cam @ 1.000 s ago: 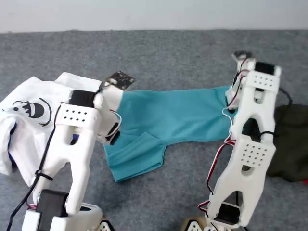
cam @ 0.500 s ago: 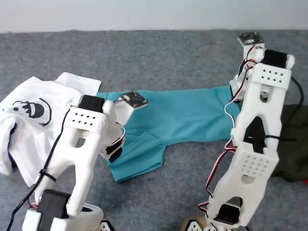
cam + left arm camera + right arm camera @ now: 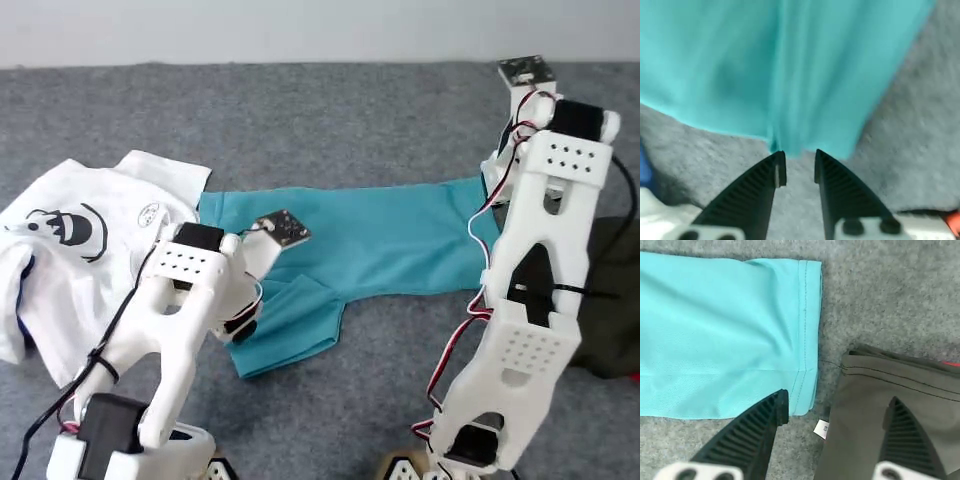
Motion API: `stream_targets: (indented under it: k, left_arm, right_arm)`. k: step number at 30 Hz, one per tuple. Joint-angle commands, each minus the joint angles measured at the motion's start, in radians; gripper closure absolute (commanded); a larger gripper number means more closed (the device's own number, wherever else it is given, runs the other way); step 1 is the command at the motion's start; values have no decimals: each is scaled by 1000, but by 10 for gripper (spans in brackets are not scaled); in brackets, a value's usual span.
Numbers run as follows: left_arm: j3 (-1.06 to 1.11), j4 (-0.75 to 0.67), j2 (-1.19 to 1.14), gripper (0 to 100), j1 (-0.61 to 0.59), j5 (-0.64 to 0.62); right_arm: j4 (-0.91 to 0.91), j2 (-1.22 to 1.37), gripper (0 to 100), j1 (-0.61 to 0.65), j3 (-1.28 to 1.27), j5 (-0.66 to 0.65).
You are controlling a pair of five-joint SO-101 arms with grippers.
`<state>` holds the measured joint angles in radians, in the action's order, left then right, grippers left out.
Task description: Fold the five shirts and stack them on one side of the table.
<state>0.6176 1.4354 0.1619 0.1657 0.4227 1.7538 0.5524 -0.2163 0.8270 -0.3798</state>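
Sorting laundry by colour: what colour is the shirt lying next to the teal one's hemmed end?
The shirt is dark olive green, clearest in the right wrist view.

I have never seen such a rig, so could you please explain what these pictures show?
Two white robot arms stand at a grey table. One picture looks down from a fixed camera; the other two come from cameras on the arms' wrists. A teal shirt lies spread in the middle, a white shirt by the left arm, a dark shirt by the right arm. The left gripper hovers at the teal shirt's edge, the right gripper over the teal hem and dark shirt. Both are open, holding nothing.
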Motion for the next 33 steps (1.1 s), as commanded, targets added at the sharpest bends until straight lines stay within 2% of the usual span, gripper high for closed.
stream_targets:
  k: [1,12,18,25,30,33]
  left_arm:
    - [10,-75,31,896,-9,14]
    - [56,-110,29,892,-52,20]
    - [111,-114,29,895,-69,84]
    - [153,-192,31,897,-68,83]
    - [119,-193,31,987,-61,83]
    - [119,-189,31,987,-61,83]
  right_arm:
    - [42,-65,691,13,0,6]
    - [42,-65,691,13,0,6]
    - [42,-65,691,13,0,8]
    - [42,-65,691,13,0,9]
    - [42,-65,691,13,0,9]
    - [42,-65,691,13,0,9]
